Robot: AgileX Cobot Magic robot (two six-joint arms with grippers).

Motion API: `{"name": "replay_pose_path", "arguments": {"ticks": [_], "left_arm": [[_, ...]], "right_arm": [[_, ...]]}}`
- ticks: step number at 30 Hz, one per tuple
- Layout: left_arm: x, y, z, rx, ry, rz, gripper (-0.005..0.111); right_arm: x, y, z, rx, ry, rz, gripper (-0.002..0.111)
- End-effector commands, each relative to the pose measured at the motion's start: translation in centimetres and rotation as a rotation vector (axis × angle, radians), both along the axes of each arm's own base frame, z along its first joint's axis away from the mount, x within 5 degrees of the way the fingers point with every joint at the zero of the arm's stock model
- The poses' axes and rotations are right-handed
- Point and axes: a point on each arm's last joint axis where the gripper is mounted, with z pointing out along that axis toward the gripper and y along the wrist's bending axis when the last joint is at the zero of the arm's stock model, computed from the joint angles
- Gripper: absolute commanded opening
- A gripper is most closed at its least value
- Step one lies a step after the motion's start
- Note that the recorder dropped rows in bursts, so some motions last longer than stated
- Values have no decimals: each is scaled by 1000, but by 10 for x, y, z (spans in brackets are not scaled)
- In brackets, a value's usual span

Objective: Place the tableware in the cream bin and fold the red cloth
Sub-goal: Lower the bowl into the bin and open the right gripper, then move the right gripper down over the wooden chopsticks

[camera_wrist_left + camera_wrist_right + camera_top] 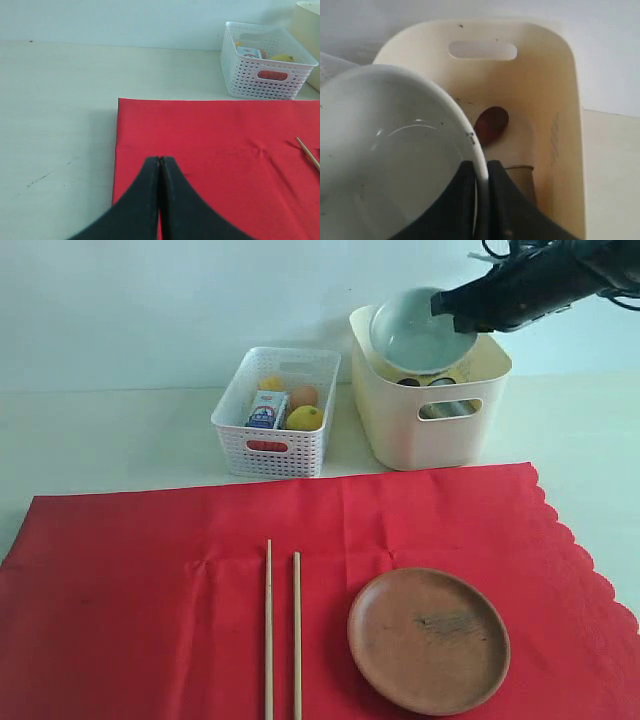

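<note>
While the right gripper [481, 167] pinches the rim of the pale green bowl [415, 335], held tilted over the cream bin [420, 435] at 1 o'clock, a dark wooden spoon [491, 123] lies inside the bin. Over the red cloth [150, 590] the left gripper [160, 161] is fully closed and empty. On the cloth: chopsticks [297, 630] at 6 o'clock, brown plate [428, 640] at 5 o'clock.

Cream bin [430, 430] mouth: mostly blocked by tilted pale green bowl [418, 335], rim pinched in right gripper [481, 172]. Dark wooden spoon [491, 124] on bin floor. Narrow gap btwn bin & white lattice basket [275, 415]. On red cloth [130, 600]: chopsticks [282, 635] ctr, brown plate [428, 640] to right, apart. Wide bare cloth to left, w/ left gripper [160, 161] over it, jaws together.
</note>
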Motion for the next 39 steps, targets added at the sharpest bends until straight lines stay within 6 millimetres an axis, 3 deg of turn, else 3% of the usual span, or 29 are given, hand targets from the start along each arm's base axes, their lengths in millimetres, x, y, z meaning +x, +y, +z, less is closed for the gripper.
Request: {"name": "replay_pose_path", "arguments": {"ticks": [1,6,10,20,28,33,39], "left_arm": [[0,-1,3,-13,-19,-8,0],[0,-1,3,-13,-19,-8,0],[0,-1,3,-13,-19,-8,0],[0,-1,3,-13,-19,-8,0],[0,-1,3,-13,-19,-8,0],[0,-1,3,-13,-19,-8,0],[0,-1,3,-13,-19,-8,0]], "right_arm": [[5,-2,-3,-21,-14,0,21],[1,-1,7,-18,-21,7,51],[-7,0,24,-3,-16,24,63],[-50,-3,81,-10,81,45,63],[-92,-11,108,-41,81,13,63],[-119,-12,113,-37,84,14,63],[-146,-15,101,-45,127,18,62]]}}
